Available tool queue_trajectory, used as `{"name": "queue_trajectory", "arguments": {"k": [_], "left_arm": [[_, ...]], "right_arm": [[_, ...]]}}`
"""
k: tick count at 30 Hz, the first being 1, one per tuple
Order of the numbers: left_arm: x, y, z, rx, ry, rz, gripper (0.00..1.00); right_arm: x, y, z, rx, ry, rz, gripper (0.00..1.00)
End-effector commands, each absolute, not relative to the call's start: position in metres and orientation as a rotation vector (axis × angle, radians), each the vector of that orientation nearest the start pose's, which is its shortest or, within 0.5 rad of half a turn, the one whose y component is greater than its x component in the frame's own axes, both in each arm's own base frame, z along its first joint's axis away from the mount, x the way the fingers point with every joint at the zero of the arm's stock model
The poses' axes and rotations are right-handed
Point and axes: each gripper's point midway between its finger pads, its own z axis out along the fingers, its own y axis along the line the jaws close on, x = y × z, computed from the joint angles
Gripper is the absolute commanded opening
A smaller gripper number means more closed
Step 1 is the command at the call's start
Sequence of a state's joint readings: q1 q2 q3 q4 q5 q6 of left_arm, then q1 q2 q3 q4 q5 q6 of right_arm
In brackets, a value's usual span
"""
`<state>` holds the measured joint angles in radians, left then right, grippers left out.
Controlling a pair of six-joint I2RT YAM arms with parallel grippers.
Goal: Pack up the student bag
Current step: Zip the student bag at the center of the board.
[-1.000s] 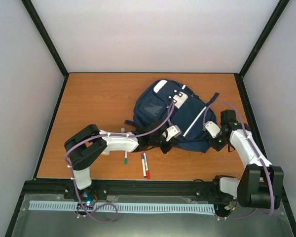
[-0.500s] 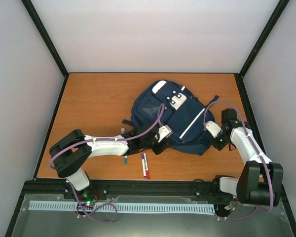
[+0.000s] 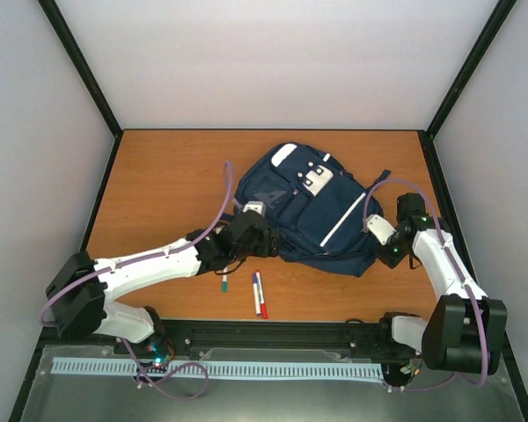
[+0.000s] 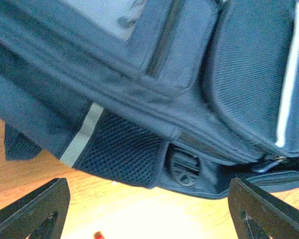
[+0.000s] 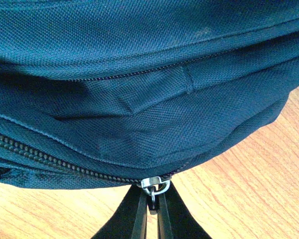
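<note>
Since a moment ago the left gripper [image 3: 249,230] has swung leftward along the student bag [image 3: 312,207] — its fingers gape wide, holding nothing, beside the near-left side. Meanwhile the right gripper [image 5: 152,211] pinches the zipper pull [image 5: 152,186] tight — the bag lies mid-way across the table [image 3: 158,176].

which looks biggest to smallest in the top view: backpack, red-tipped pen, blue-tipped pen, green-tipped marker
1. navy backpack, by far the largest
2. red-tipped pen and blue-tipped pen, side by side, too alike to rank
3. green-tipped marker, clearly shorter
</note>
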<state>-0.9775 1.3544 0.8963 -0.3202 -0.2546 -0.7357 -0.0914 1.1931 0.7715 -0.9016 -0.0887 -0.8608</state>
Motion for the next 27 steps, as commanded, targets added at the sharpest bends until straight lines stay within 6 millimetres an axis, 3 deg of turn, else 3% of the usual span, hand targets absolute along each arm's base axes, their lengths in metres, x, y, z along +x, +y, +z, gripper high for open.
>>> {"name": "queue_trajectory", "arguments": {"k": [1, 5, 11, 14, 18, 21, 24, 27], "left_arm": [[0.258, -0.274, 0.124, -0.034, 2.478, -0.462, 0.90], [0.270, -0.272, 0.111, -0.082, 2.496, -0.472, 0.90], [0.304, -0.276, 0.116, -0.060, 2.459, -0.435, 0.90], [0.332, -0.281, 0.121, -0.046, 2.410, -0.502, 0.88], [0.372, -0.289, 0.143, 0.072, 2.271, -0.531, 0.86], [0.389, -0.293, 0.146, 0.166, 2.238, -0.492, 0.83], [0.382, -0.297, 0.155, 0.226, 2.230, -0.527, 0.80], [0.356, -0.308, 0.172, 0.328, 2.196, -0.678, 0.78]], "right_arm": [[0.221, -0.002, 0.075, -1.110, 2.668, -0.002, 0.03], [0.211, 0.003, 0.073, -1.154, 2.661, 0.019, 0.03], [0.196, 0.025, 0.073, -1.238, 2.603, 0.067, 0.03], [0.192, 0.042, 0.072, -1.279, 2.585, 0.108, 0.03], [0.188, 0.069, 0.066, -1.420, 2.549, 0.085, 0.03], [0.186, 0.101, 0.070, -1.524, 2.525, 0.148, 0.03], [0.188, 0.122, 0.072, -1.578, 2.498, 0.185, 0.03], [0.192, 0.130, 0.076, -1.576, 2.483, 0.227, 0.03]]}}
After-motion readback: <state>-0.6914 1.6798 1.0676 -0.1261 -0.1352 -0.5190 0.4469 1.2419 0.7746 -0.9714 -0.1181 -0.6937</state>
